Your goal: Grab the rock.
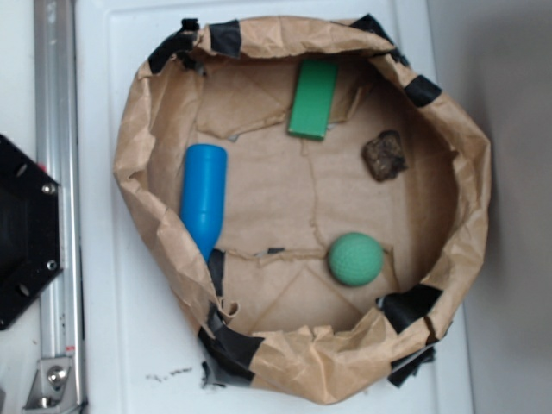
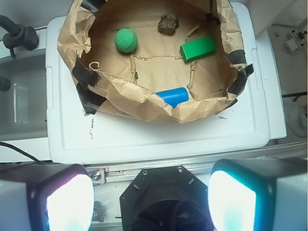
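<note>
The rock (image 1: pixel 385 155) is a small dark brown lumpy chunk lying on the paper floor at the right side of the brown paper bowl (image 1: pixel 138 138). In the wrist view the rock (image 2: pixel 168 23) lies near the far wall of the bowl. My gripper (image 2: pixel 150 197) is open and empty, its two fingers far apart at the bottom of the wrist view, well short of the bowl (image 2: pixel 139 98) and above the black robot base (image 2: pixel 163 202). The gripper does not show in the exterior view.
In the bowl lie a green dimpled ball (image 1: pixel 354 259), a green rectangular block (image 1: pixel 312 99) and a blue cylinder (image 1: pixel 203 198). The bowl stands on a white plastic lid (image 1: pixel 129 345). A metal rail (image 1: pixel 56 172) and the black base (image 1: pixel 21 241) are at the left.
</note>
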